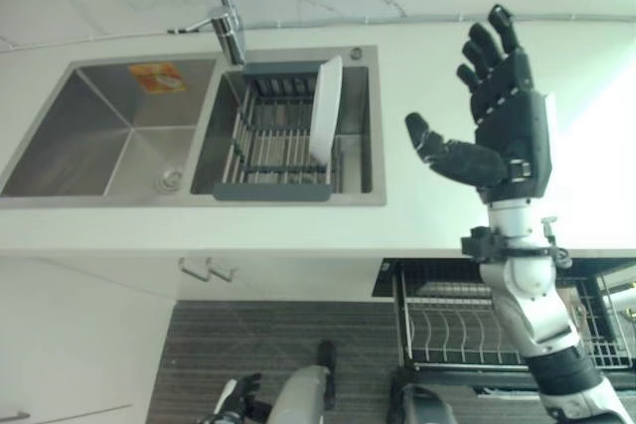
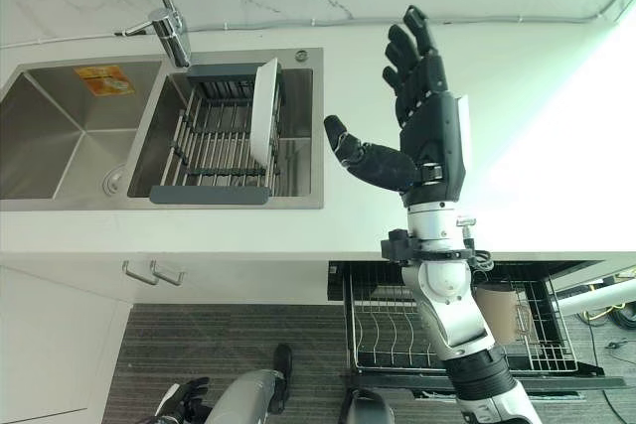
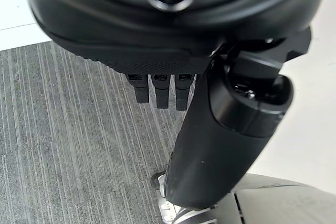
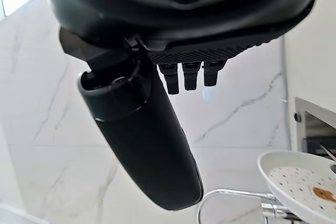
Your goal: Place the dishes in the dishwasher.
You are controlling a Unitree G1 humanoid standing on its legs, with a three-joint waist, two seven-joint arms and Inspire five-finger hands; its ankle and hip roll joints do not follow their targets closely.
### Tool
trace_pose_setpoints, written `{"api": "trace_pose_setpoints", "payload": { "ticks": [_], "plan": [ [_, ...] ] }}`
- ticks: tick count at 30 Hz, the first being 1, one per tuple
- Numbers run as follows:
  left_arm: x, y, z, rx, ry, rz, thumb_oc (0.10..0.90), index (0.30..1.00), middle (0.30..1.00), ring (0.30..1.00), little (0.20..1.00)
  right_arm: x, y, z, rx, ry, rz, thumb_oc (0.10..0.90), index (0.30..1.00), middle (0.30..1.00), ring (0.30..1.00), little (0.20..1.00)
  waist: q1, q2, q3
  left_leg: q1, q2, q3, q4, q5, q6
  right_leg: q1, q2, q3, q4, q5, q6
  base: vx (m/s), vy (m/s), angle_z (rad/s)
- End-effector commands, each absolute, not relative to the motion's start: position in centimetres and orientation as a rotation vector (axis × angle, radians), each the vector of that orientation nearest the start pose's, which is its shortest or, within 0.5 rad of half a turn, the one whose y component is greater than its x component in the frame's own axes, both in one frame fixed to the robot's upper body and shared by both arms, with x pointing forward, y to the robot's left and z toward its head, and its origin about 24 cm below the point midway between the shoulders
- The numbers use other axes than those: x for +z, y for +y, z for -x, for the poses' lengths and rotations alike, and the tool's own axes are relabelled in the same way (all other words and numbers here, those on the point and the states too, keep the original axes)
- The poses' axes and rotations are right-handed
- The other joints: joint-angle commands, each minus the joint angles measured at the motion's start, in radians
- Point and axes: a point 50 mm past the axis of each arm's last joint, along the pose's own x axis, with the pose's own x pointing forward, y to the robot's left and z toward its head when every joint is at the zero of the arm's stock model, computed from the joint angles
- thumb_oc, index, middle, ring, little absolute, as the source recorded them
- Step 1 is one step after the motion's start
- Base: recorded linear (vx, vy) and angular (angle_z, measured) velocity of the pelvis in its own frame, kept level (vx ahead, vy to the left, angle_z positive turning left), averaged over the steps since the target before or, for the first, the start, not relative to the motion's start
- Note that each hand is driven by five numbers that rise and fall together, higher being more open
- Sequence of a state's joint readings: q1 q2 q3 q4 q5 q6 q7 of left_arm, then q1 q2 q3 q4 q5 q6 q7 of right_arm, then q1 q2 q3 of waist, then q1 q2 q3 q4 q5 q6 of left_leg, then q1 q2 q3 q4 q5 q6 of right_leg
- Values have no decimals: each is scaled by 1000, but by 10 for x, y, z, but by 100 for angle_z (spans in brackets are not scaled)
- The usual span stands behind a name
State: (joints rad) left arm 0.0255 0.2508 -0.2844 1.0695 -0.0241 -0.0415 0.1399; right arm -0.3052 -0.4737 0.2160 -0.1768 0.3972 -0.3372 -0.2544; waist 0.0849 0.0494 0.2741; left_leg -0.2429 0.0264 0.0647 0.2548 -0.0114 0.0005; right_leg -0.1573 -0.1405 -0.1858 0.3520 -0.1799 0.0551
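— White stone runs across the back of what I see, and below it a pale table (image 1: 447, 215) carries a steel double sink (image 1: 99, 136) with a tap (image 1: 227, 22) rising behind the divider.

— Where is the dish?

— One white plate (image 1: 326, 111) stands on edge in a dark drying rack (image 1: 273, 141) that sits in the sink's right-hand bowl. The plate leans at the rack's right side. In my right wrist view the same plate (image 4: 296, 182) shows a small brown spot on its face.

— And the dishwasher?

— Its wire basket (image 2: 397, 330) is pulled out below the table's front edge, right of centre. A beige cup (image 2: 497, 313) sits in the basket, close to my right forearm.

— What is your right hand doing?

— My right hand (image 1: 502, 111) is raised over the table, to the right of the sink and well apart from the plate. Its fingers are straight and spread, the thumb stretched toward the sink, and it carries nothing.

— The left one?

— My left hand (image 1: 237, 399) hangs low by the striped grey floor (image 1: 258, 345), near the bottom edge of the head views. In its own wrist view the fingers (image 3: 161, 90) point straight down, relaxed and empty.
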Motion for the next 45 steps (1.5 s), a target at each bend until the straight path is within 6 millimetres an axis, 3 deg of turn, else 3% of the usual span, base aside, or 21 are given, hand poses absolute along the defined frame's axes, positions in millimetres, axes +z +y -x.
{"api": "trace_pose_setpoints", "payload": {
  "ticks": [1,10,20,29,45],
  "plan": [
    [-147,211,-129,-49,984,-430,800,900,900,900,900,228,-151,-267,196,-895,-110,800,900,900,900,900,4,-6,-26,-12,26,-39,45,-82,-34,38,-11,-15,-52,32,50,0,0,0],
    [-149,204,-129,-120,1007,-478,800,900,900,900,900,222,-131,-286,160,-801,-160,800,900,900,900,900,32,0,-11,-7,18,-43,45,-85,-29,42,-31,-44,-52,43,54,11,38,7],
    [-148,210,-129,-253,988,-708,800,900,900,900,900,228,-116,-306,114,-746,-194,800,900,900,900,900,46,10,-1,-3,11,-47,45,-89,-21,46,-42,-51,-52,48,57,5,35,4],
    [-148,211,-125,-275,975,-758,800,900,900,900,900,229,-113,-317,61,-711,-205,800,900,900,900,900,59,20,5,-2,5,-51,45,-91,-17,51,-56,-66,-52,50,60,17,17,7],
    [-141,207,-138,-303,853,-844,800,900,900,900,900,243,-105,-332,45,-664,-244,800,900,900,900,900,83,34,31,-18,-7,-67,45,-79,-15,44,-67,-84,-52,60,60,-11,15,4]
  ]
}}
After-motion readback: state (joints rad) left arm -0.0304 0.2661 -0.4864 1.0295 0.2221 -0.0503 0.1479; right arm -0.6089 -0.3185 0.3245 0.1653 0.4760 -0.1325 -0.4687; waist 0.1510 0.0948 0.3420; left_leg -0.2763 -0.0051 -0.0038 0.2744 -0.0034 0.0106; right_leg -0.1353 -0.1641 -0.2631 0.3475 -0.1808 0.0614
